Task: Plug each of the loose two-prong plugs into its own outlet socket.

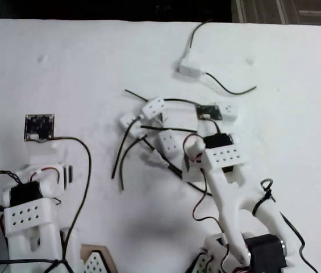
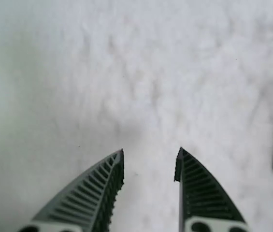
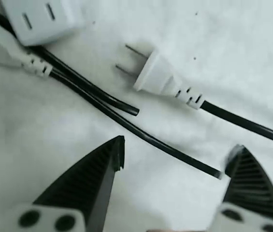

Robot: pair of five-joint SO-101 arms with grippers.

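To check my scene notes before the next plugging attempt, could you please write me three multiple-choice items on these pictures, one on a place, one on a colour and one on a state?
1. Where is the white two-prong plastic plug nearest the right tool?
A) clamped in that tool
B) loose on the white table, ahead of that tool
C) lifted off the table

2. What colour is that plug's cord?
A) black
B) red
C) white

3. How is the left tool?
A) shut on a plug
B) shut on nothing
C) open over bare table

Answers:
1 B: the plug lies ahead of the open right tool, untouched.
2 A: a black cord leaves the plug's ribbed collar.
3 C: the left tool stands open with nothing in it.
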